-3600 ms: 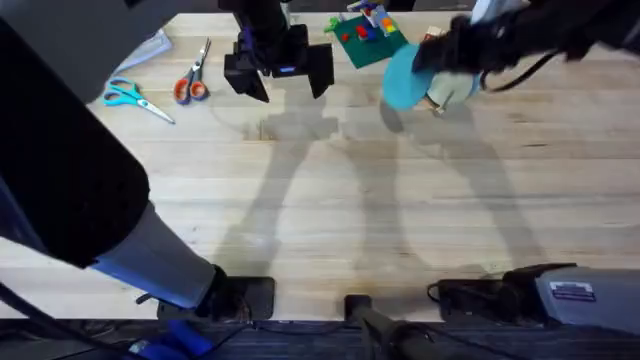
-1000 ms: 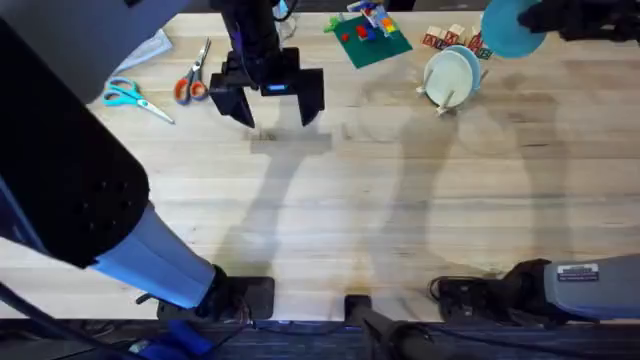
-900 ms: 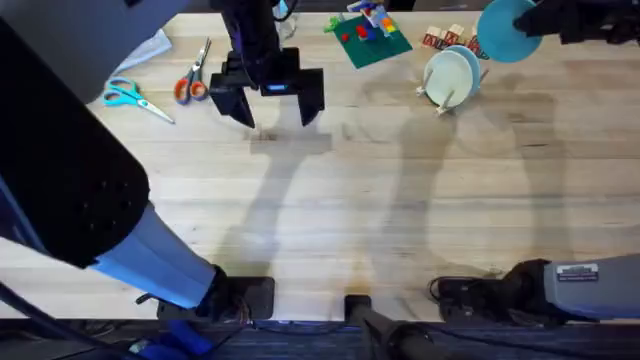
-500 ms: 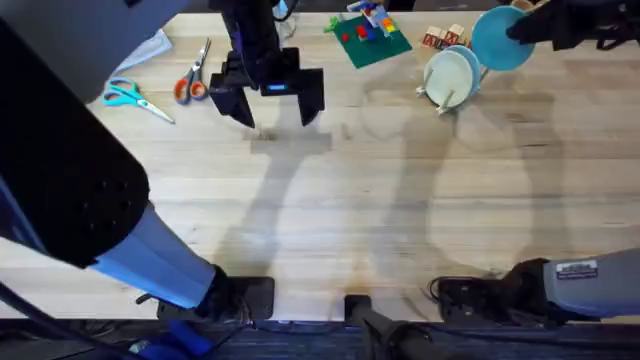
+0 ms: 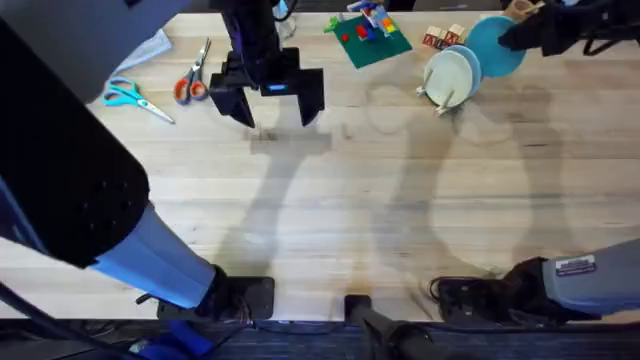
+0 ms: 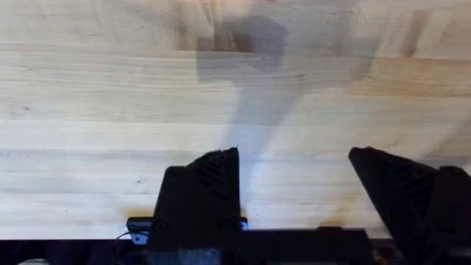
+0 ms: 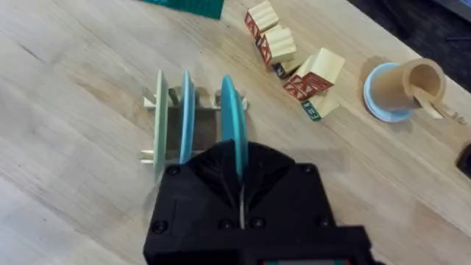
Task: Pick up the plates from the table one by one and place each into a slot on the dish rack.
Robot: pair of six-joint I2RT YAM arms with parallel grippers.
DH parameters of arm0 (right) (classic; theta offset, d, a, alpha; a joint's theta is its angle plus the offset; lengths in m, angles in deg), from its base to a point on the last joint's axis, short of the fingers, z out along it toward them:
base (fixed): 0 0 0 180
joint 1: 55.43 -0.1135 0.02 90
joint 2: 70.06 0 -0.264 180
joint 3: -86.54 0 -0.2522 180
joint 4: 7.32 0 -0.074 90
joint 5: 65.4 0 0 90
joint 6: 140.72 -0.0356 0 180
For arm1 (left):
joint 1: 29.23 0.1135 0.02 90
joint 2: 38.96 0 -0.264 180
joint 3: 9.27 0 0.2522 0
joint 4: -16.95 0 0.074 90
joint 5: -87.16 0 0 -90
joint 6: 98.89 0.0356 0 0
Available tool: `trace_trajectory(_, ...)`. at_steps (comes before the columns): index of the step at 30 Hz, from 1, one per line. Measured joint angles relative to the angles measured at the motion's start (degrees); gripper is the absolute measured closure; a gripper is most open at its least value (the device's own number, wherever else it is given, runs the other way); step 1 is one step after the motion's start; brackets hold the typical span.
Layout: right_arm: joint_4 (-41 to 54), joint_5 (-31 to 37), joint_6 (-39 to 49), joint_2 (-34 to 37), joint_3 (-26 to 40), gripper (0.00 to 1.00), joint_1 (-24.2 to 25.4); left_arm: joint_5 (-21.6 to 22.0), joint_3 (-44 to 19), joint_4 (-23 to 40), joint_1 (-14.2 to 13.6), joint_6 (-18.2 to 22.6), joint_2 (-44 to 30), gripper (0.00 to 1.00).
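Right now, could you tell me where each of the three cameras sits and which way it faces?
Overhead: above the arm bases, looking down and forward over the table; both arms show.
Left wrist: on the left arm, facing bare tabletop; the left gripper is open.
Right wrist: on the right arm, facing the dish rack; the right gripper holds the teal plate.
Shared: the teal plate and rack also appear overhead.
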Motion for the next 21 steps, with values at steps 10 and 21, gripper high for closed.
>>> trace_trajectory(10,-1.7,-0.02,-0.02,2.27,0.0,0.97,0.0,0.0,0.0,0.01,0.0,0.0,-0.01,0.087)
trace_trajectory(21,-2.92,-0.02,-0.17,5.3,0.0,0.97,-0.24,0.0,0.0,-0.01,0.0,0.0,-0.01,0.087)
